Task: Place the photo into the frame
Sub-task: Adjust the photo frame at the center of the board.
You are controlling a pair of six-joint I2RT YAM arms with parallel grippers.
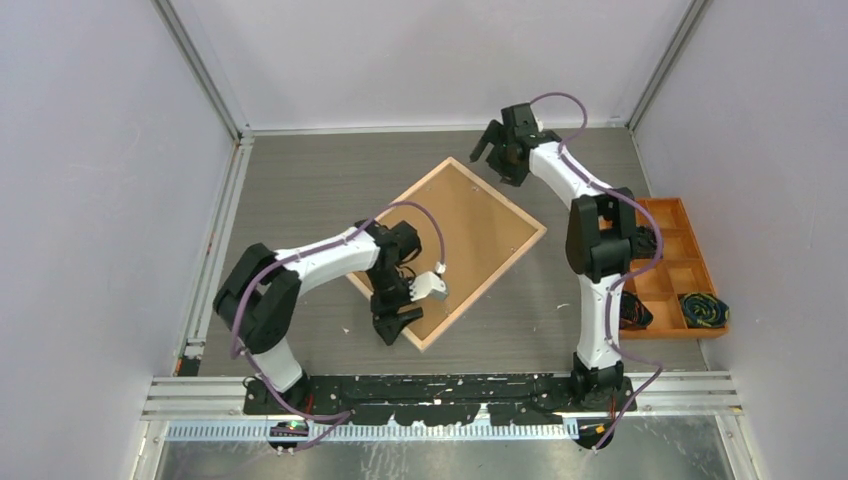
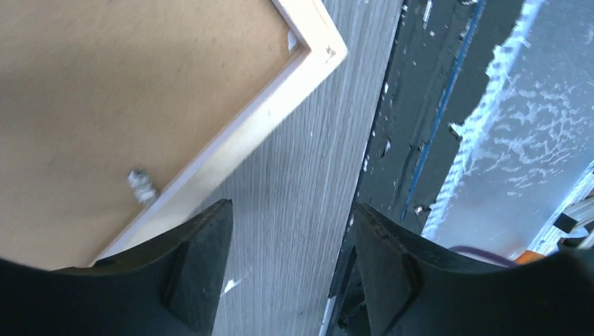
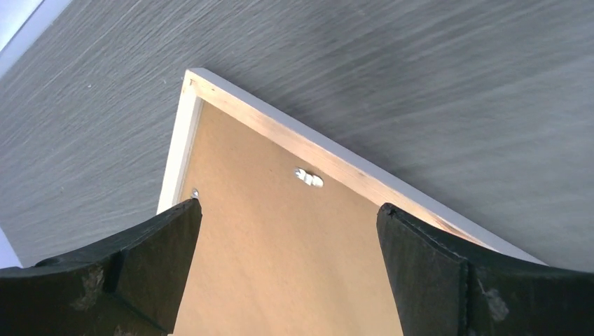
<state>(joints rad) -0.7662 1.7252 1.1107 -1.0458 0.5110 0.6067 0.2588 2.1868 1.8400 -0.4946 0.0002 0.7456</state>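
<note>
**Two end effectors spread wide, nothing in either**

So the frame [image 1: 486,287] lies back-up on the table [image 1: 300,190], turned diamond-wise, with the brown backing board [image 1: 470,240] filling it. Whatever's under that board is hidden. At the near corner the left end effector [image 1: 397,325] hangs with its fingers apart and empty. The arm covers that edge from above, and I can't tell if a finger touches the wood. Over the far corner the right end effector [image 1: 495,160] hovers, also spread, gripping nothing. Both wrist views crop the frame to a corner.

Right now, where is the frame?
In the top view, the frame lies back-up at the table's centre, between the left tool at its near corner and the right tool at its far corner.
</note>
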